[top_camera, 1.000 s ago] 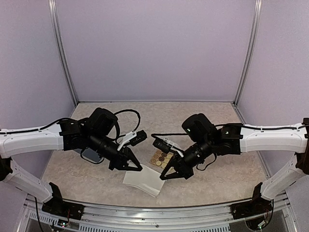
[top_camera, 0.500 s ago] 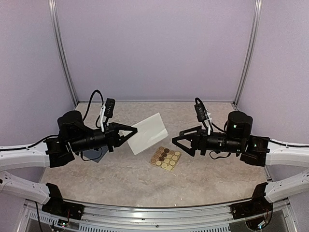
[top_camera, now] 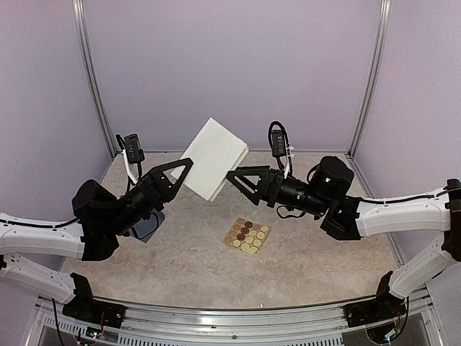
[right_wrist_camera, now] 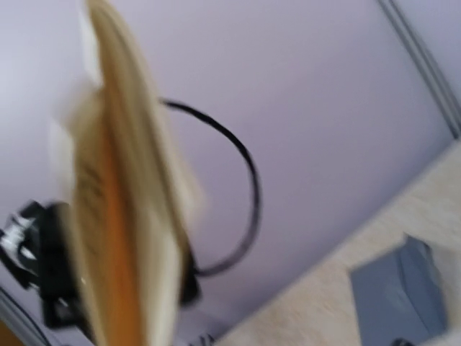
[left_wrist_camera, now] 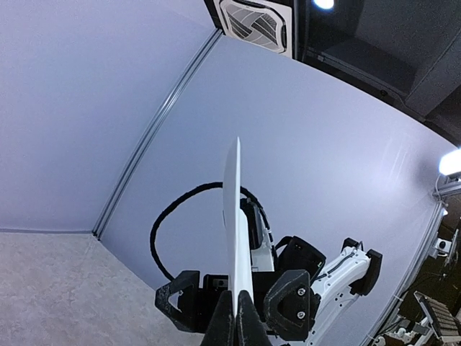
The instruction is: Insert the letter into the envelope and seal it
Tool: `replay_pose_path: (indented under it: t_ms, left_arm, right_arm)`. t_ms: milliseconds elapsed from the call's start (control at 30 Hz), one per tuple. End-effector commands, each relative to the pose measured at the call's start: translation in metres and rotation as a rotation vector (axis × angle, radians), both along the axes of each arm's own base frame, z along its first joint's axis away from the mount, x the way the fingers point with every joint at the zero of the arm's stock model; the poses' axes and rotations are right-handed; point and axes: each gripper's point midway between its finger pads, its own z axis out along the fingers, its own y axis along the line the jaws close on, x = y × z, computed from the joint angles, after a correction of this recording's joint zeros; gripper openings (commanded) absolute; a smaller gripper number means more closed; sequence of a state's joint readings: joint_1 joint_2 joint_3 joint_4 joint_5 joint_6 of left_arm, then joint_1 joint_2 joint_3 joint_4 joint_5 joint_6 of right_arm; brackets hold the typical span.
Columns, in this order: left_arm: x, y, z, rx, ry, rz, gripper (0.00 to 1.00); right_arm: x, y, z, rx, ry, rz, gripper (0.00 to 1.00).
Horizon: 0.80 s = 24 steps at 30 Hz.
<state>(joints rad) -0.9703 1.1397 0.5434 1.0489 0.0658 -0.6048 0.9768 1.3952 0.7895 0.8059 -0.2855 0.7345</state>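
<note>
Two pincers up high: the left pincer (top_camera: 189,163) is clamping tight on the letter (top_camera: 215,157), holding it aloft over the tabletop's (top_camera: 324,252) middle. The right pincer (top_camera: 234,180), jaws apart, is hovering just beside the sheet. The envelope (top_camera: 149,228) is lying near the left edge.

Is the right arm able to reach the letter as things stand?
Probably yes: the right gripper, jaws open, points at the edge of the letter, which the left gripper holds aloft; nothing lies between them.

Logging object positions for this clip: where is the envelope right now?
In the top view the envelope lies on the table's left side, partly under the left arm, left of the sticker sheet.
</note>
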Motion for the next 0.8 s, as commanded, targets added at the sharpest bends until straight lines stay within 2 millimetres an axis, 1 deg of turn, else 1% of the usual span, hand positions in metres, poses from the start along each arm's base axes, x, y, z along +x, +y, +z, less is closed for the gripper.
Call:
replay_pose_path:
  t_ms: [0,167,233,267,333,367,400,433,467,533,567,600,633,667,700,767]
  left_arm:
    - [-0.007,0.014,0.017,-0.104,-0.015,0.009,0.01]
    - [-0.007,0.016,0.015,-0.106,-0.009,0.017,0.01]
    - [-0.007,0.015,0.013,-0.101,-0.007,0.014,0.01]
    - [-0.007,0.015,0.012,-0.099,-0.006,0.014,0.01]
    - [-0.006,0.014,0.009,-0.088,0.001,0.014,0.02]
    - [-0.005,0.012,0.006,-0.075,0.009,0.015,0.03]
    - [-0.005,0.01,0.002,-0.059,0.017,0.015,0.05]
    - [-0.004,0.008,-0.002,-0.039,0.027,0.014,0.07]
    - [-0.002,0.006,-0.009,-0.014,0.044,0.016,0.14]
    - [0.008,0.006,-0.026,0.05,0.105,0.058,0.36]
    - [0.017,0.01,-0.039,0.087,0.154,0.109,0.53]
    - [0.024,0.015,-0.049,0.128,0.199,0.141,0.58]
    - [0.036,0.021,-0.069,0.187,0.271,0.199,0.69]
    - [0.043,0.03,-0.075,0.198,0.307,0.231,0.76]
    - [0.051,0.039,-0.095,0.254,0.373,0.262,0.79]
    - [0.068,0.064,-0.123,0.294,0.499,0.343,0.83]
  right_arm:
    - [-0.011,0.011,0.044,0.127,-0.082,0.083,0.9]
    - [-0.014,0.025,0.054,0.153,-0.112,0.145,0.8]
    - [-0.013,0.027,0.055,0.165,-0.105,0.152,0.62]
    - [-0.012,0.027,0.056,0.175,-0.102,0.151,0.51]
    - [-0.012,0.027,0.06,0.198,-0.113,0.155,0.23]
    - [-0.011,0.028,0.061,0.199,-0.114,0.152,0.1]
    - [-0.009,0.027,0.061,0.195,-0.113,0.141,0.0]
    - [-0.005,0.027,0.059,0.186,-0.103,0.119,0.0]
    - [-0.002,0.025,0.058,0.173,-0.101,0.101,0.0]
    - [0.007,0.021,0.051,0.131,-0.088,0.058,0.0]
    - [0.015,0.017,0.046,0.108,-0.074,0.022,0.0]
    - [0.021,0.013,0.038,0.073,-0.055,-0.012,0.0]
    - [0.027,0.007,0.033,0.043,-0.044,-0.049,0.0]
    - [0.034,0.002,0.025,0.004,-0.029,-0.084,0.0]
    - [0.04,-0.002,0.016,-0.037,-0.014,-0.118,0.0]
    - [0.05,-0.012,0.0,-0.113,0.013,-0.176,0.0]
